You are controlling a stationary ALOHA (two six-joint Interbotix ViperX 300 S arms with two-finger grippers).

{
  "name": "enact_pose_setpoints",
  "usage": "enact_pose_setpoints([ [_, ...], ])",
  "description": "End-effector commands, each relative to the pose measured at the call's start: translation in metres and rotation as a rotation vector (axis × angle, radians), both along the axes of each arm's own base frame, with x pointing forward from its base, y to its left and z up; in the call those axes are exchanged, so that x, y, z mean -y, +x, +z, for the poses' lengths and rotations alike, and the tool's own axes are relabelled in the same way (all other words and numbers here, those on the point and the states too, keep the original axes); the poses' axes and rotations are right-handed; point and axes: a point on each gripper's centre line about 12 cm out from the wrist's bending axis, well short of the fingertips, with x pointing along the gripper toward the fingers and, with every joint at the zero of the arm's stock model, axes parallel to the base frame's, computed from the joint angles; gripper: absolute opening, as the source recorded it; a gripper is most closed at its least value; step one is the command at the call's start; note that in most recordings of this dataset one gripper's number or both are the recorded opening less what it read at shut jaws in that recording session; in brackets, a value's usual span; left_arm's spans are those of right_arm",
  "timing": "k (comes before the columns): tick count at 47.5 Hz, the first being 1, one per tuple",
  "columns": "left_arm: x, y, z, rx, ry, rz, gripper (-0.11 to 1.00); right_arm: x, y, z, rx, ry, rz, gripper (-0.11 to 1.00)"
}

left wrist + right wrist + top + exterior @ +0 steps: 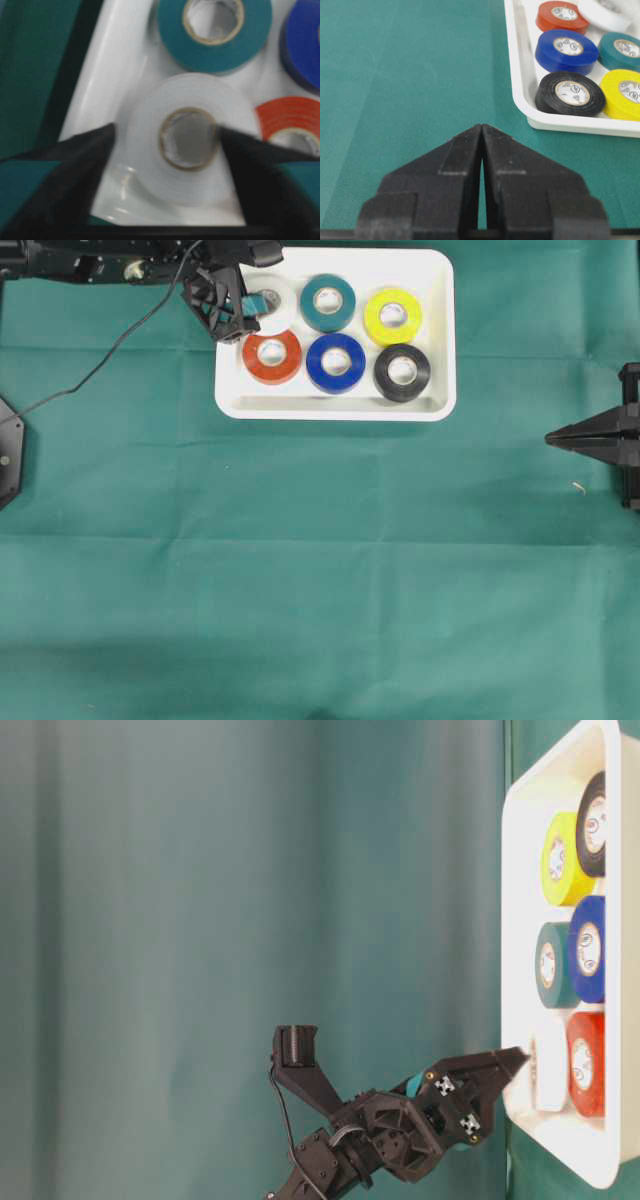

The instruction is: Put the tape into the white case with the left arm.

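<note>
White tape roll [187, 145] is tilted in my shallow white plastic case [440, 335]; left teal-banded gripper [165, 150] straddles it, jaws spread; right all-black gripper [482, 131] closed.

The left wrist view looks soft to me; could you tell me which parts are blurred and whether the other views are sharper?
Left wrist view: the white tape and the left gripper's dark fingers are blurred; glare streaks mark the white case. Right wrist view: the black tape is crisp. Overhead view: evenly lit and sharp.
</note>
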Motion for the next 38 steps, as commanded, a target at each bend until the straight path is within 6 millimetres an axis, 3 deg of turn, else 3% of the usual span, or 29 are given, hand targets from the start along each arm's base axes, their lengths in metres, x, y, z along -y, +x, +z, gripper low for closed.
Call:
enact_pose_setpoints([
  [1,-0.001,0.0,0.018,0.046,0.024,0.004,0.95,0.001,0.001,0.003,0.017,-0.003,-0.004,-0.09],
  [12,0.021,-0.005,0.035,0.082,0.032,-0.03,0.93,0.001,0.001,0.004,0.017,-0.003,-0.004,-0.09],
  [28,0.103,-0.009,0.053,0.147,0.022,-0.209,0.93,0.001,0.001,0.004,0.018,-0.005,-0.004,-0.09],
  [38,0.151,-0.01,0.05,0.16,-0.04,-0.291,0.93,0.001,0.001,0.003,0.017,-0.005,-0.004,-0.09],
])
